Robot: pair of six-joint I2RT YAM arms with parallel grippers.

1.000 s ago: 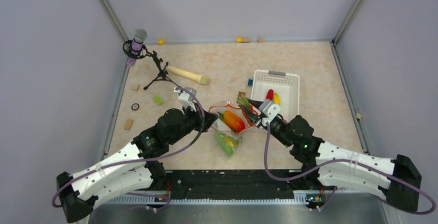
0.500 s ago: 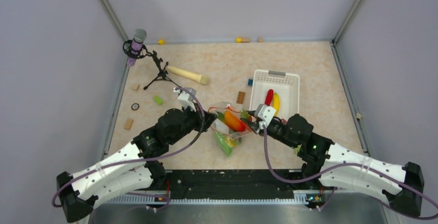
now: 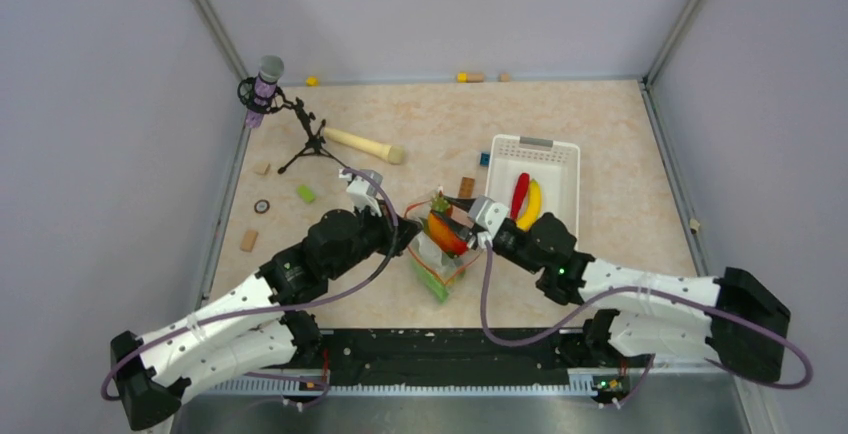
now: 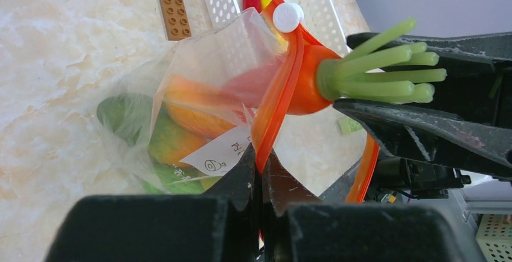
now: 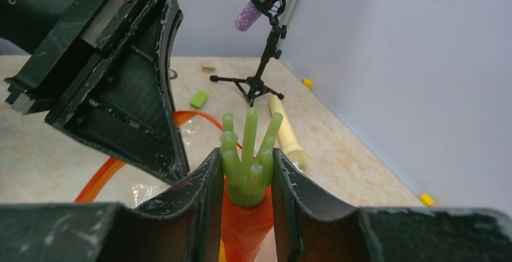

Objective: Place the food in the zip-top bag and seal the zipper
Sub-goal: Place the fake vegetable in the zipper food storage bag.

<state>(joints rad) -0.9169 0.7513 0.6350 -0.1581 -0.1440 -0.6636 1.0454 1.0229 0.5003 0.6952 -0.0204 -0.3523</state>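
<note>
Grey-lilac walls enclose the beige marbled table. The white basket sits beyond and to the right of the right gripper, containing a banana and a red pepper. The zip-top bag hangs from the left gripper, whose jaws are clamped on the zipper. The right gripper pinches a carrot at the bag mouth.

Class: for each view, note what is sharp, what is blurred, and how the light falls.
Top external: even light, faint shadows on the beige marbled tabletop. Left wrist: the left hand blurs up close; the clear plastic zip-top bag has a whitish sheen. Right wrist: the right hand blurs too; the orange toy carrot with green stalks is sharp.
</note>
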